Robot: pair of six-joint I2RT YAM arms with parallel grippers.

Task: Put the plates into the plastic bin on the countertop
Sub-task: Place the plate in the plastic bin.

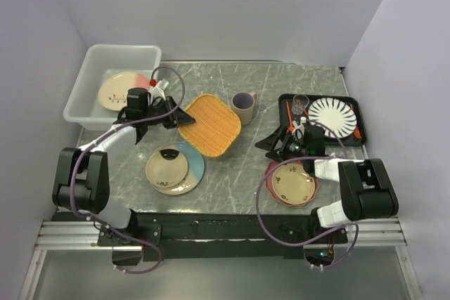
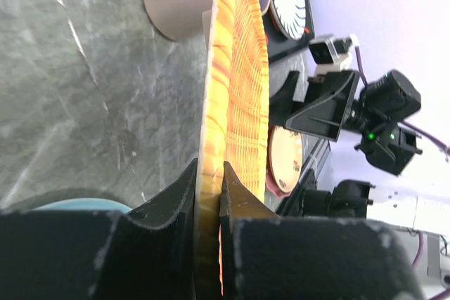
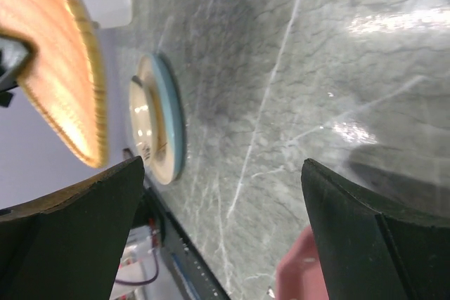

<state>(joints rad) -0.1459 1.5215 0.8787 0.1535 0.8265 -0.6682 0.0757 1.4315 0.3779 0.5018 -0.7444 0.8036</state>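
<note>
My left gripper is shut on the left edge of an orange woven square plate, tilted up at the middle of the countertop. In the left wrist view the jaws clamp its rim. The plastic bin at the far left holds a cream and pink plate. A cream plate on a light-blue one lies at the front left. A small cream floral plate sits on a pink plate at the front right. My right gripper is open and empty above the countertop.
A beige mug stands just right of the orange plate. A flat black tray at the right holds a black-striped white plate and small items. Walls close in on the left, back and right.
</note>
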